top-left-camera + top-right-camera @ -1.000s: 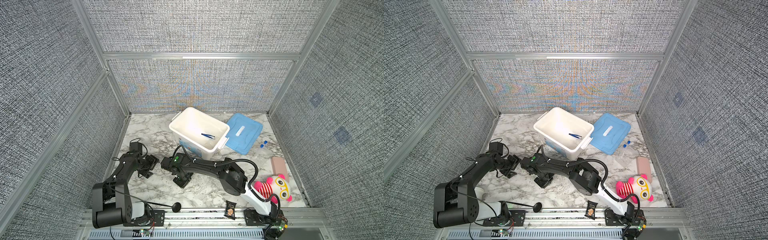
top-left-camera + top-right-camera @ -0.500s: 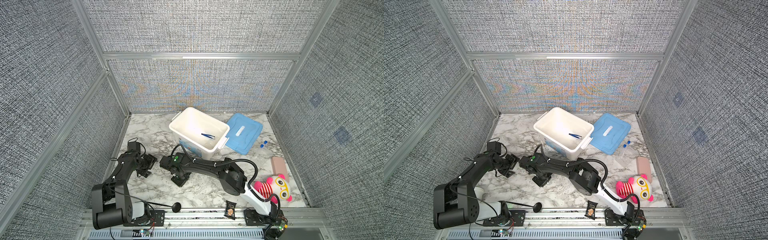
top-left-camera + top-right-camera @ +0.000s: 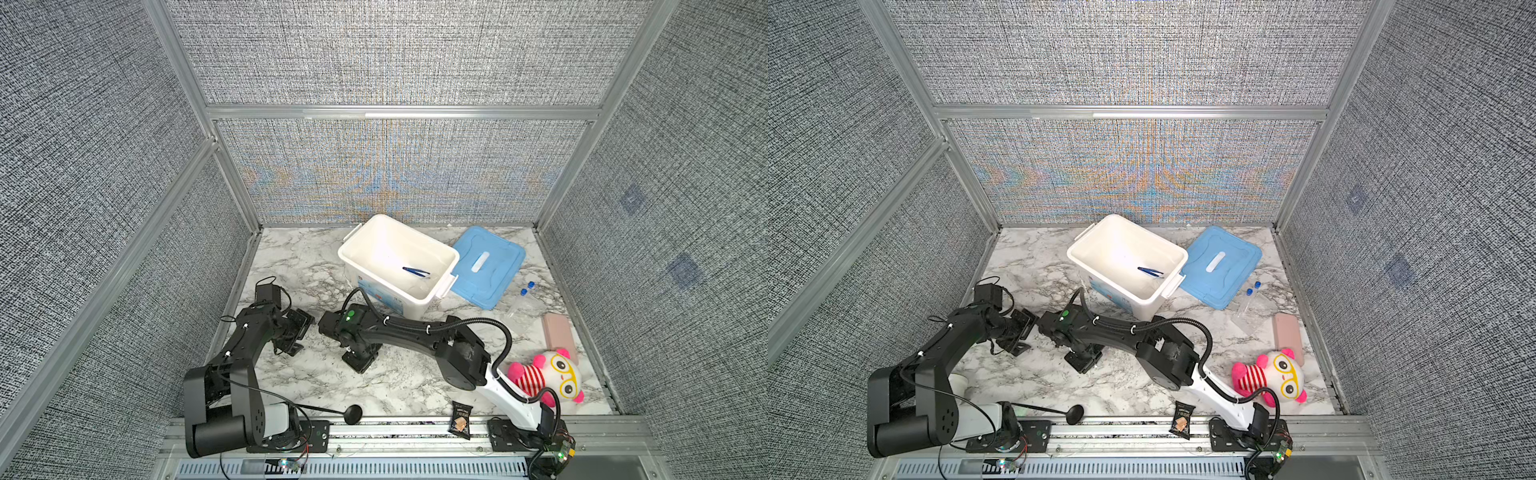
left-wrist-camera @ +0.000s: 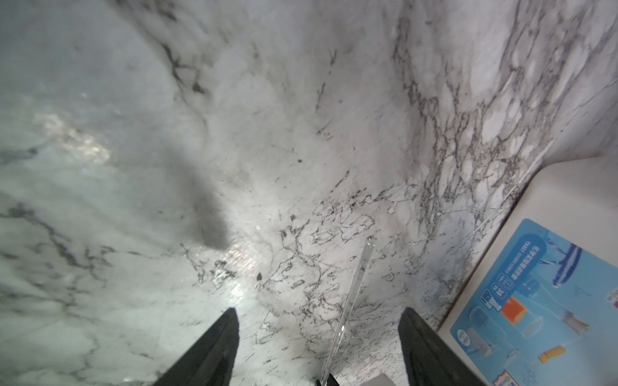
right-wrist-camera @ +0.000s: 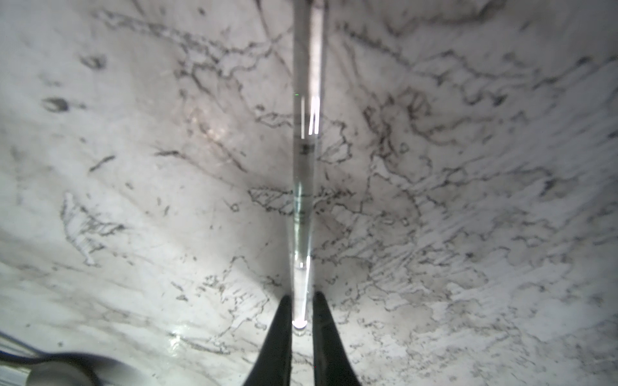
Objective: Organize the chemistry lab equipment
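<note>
Snack packet (image 3: 460, 419), small and black, lies at the near edge of the worktop (image 3: 316, 382), partly on the metal rail (image 3: 395, 428). Right of it and slightly farther sits a pink striped plush toy (image 3: 544, 376). Beyond the toy a pale pink flat case (image 3: 559, 337) lies by the right wall.

Left of centre, the right arm (image 3: 411, 336) reaches across the middle towards the left arm (image 3: 245, 345), both low over the marble. The right gripper (image 5: 302, 310) has its jaws closed on one end of a clear thin rod (image 5: 306, 160). The rod runs straight out from the tips, close to the worktop; whether it touches the marble I cannot tell. The left gripper (image 4: 317, 312) has its jaws spread wide, and the rod (image 4: 351, 300) lies beyond their tips, touching neither.

Farther off, at centre, an open white bin (image 3: 386, 253) holds dark blue tweezers (image 3: 415, 271). To the right, two clear blue-capped tubes (image 3: 525, 293) lie on the worktop just beside a blue lid (image 3: 498, 278), which lies flat against the bin's right side.
</note>
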Robot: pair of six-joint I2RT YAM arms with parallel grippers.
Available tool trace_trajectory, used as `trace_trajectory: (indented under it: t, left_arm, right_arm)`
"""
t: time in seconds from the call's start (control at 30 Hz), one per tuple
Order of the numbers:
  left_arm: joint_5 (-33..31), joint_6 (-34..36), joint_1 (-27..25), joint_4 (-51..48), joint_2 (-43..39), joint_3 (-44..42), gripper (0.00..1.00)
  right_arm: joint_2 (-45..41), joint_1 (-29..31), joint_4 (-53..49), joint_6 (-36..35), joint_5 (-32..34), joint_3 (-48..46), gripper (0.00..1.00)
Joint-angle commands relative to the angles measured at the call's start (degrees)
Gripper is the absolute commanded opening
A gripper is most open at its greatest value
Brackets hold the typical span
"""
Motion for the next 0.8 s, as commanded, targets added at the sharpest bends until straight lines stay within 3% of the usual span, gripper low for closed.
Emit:
trace_trajectory:
  t: [0.0,0.23,0.37,0.77]
  left_arm:
    - [1.13,0.19,0.09,0.22,0.02,-0.09,0.77]
    - [2.36,2.65,0.14,-1.12,1.88,0.88,0.77]
    - [-0.22,3.14,-0.47,-1.87,0.76,0.75,0.76]
    - [2.82,0.54,-4.72,4.52,2.74,-3.05,0.74]
  right_arm:
    - [3.2,-0.14,1.95,0.55,-2.31,-0.74,0.11]
    - [-1.46,-1.01,4.34,-1.07,-5.01,-0.22,0.06]
    - [-3.66,-1.44,5.42,-2.05,-4.98,-0.67,0.05]
    - [-5.2,-1.72,5.05,-2.51,-5.0,-2.18,0.04]
